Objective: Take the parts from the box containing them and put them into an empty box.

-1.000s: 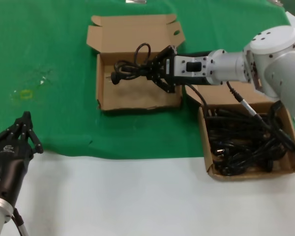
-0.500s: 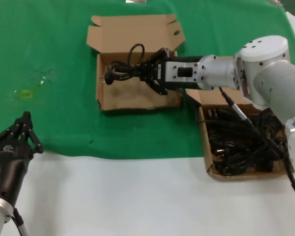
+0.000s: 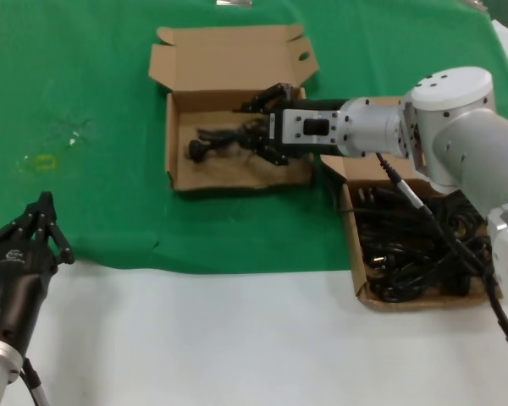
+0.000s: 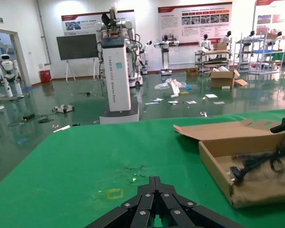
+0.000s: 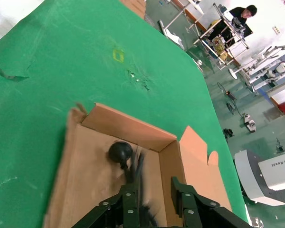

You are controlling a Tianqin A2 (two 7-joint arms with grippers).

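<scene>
Our right gripper above small box at 12 o'clock, fingers spread, cord lying on floor. Full box at 3 o'clock. Left gripper parked at 8, closed.

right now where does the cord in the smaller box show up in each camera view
Head view: the cord lies in the smaller box, upper middle, at the right gripper, whose fingers are spread.
Left wrist view: it lies inside the box at the right edge.
Right wrist view: its plug lies on the box floor, just ahead of the fingers.
Shared landmark: the box's open flap lid.
</scene>
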